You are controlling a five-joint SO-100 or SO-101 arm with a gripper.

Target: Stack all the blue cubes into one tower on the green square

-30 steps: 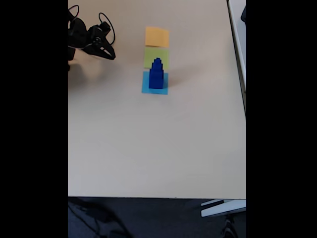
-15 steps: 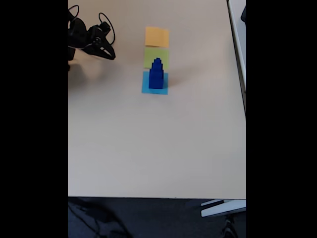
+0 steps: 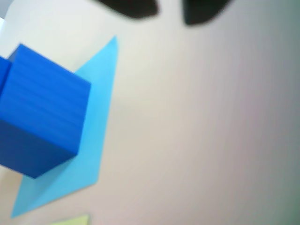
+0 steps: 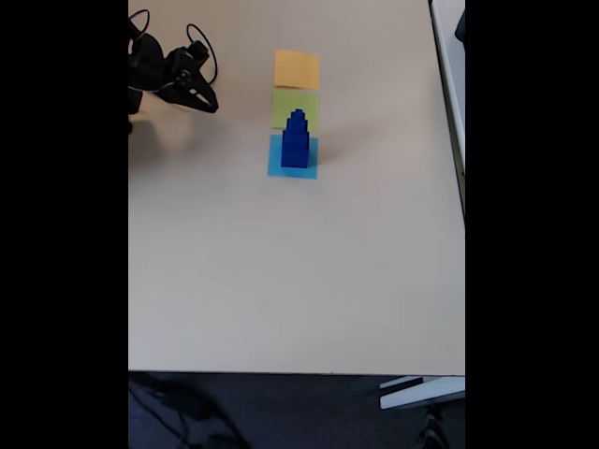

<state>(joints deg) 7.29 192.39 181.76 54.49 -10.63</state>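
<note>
- Tower: the dark blue cubes are piled into one stepped stack, widest at the base and narrowing to a small cube at the top, as the fixed view shows.
- Base location: the stack stands on the light-blue square, not on the green square. In the fixed view the upper part of the stack overlaps the green patch only in line of sight.
- Paper patches: the orange square, the green square and the light-blue square lie in one column on the table, the orange one farthest from the camera.
- Wrist view: the largest cube sits on the light-blue square at the left of the frame. A corner of the green square shows at the bottom edge.
- Gripper: located at the upper left of the table in the fixed view, well apart from the stack and holding nothing.
- Finger state: two dark, blurred fingertips enter the wrist view at the top edge with a gap of bare table between them, so the fingers stand apart.
</note>
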